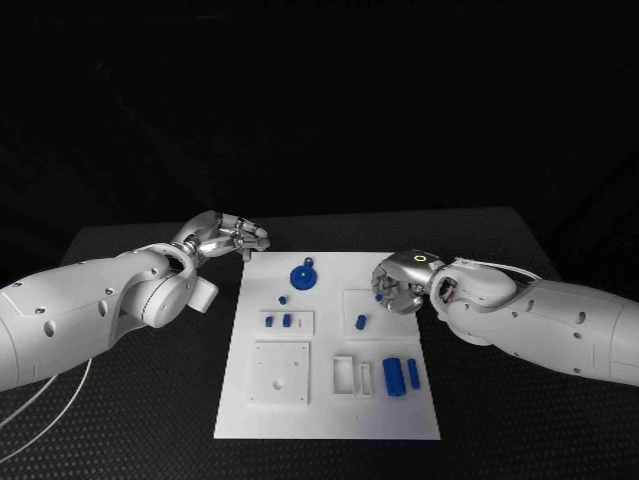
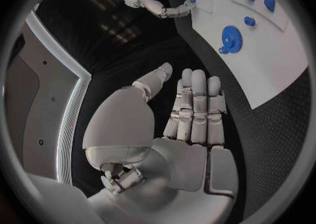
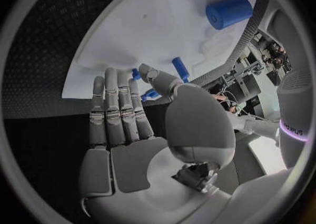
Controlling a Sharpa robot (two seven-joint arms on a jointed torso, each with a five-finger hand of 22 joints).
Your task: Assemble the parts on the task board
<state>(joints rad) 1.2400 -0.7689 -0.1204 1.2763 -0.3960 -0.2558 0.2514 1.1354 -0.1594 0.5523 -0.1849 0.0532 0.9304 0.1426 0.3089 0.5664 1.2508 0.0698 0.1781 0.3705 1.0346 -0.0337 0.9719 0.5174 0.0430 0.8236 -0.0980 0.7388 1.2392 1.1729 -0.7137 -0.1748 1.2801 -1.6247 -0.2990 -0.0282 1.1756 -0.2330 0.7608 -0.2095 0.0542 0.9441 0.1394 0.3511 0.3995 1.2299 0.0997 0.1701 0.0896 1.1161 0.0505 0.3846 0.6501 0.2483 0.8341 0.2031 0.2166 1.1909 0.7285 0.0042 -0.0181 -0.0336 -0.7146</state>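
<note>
**Both hands bare at the board's edges, blue parts waiting**

Head view puts the white task board lengthwise on the black worktop, running away from the robot. The left hand hangs off the board's far left corner; the left wrist view shows its fingers straight, side by side and holding nothing. The right hand sits over the board's right edge, its fingers likewise extended and bare.

On the board, the blue gear lies flat near the far end, its disc facing up. Two blue bars lie side by side near the right edge, long axes along the board's length. A small blue peg rests mid-board, and two short blue pieces stand in a raised plate on the left.

All look like rigid, light plastic pieces, probably smooth and easy to flick aside. The gear is best pinched across its rim, the bars across their narrow width near the middle.
</note>
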